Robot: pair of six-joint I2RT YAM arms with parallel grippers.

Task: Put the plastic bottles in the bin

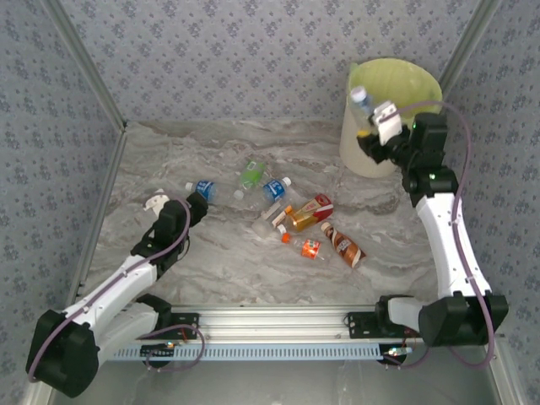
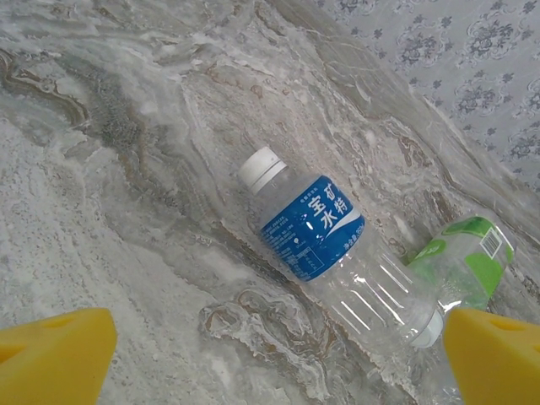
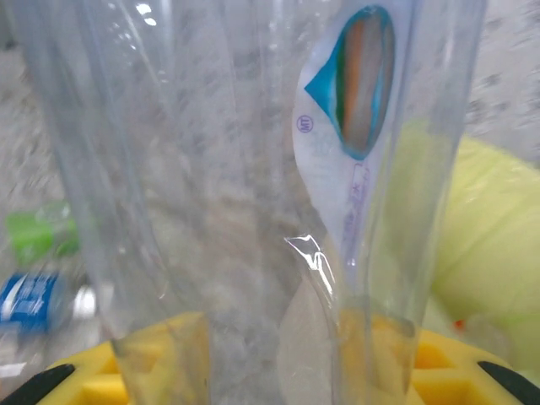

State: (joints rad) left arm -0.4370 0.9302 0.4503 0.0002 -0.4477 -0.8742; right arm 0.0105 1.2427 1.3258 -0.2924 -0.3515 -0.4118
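While the right pincer (image 1: 369,132) grips a clear bottle (image 1: 361,103) upright at the rim of the bin (image 1: 353,150), the left pincer (image 1: 194,204) hangs wide open over a blue-labelled bottle (image 2: 312,228) lying on the desk (image 1: 228,261).

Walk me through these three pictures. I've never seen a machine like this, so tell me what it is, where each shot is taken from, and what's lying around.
This is a pair of robot arms bolted to the near edge of a marble-patterned table. The wide picture looks down from above and behind; the other two come from a camera on each wrist. Each arm ends in two yellow jaws. The left arm has its jaws open, pointed at a blue-labelled bottle with a green-labelled bottle beside it. The right arm has its jaws shut on a clear bottle, held up by the rim of the white bin. Several more small bottles lie loose mid-table.
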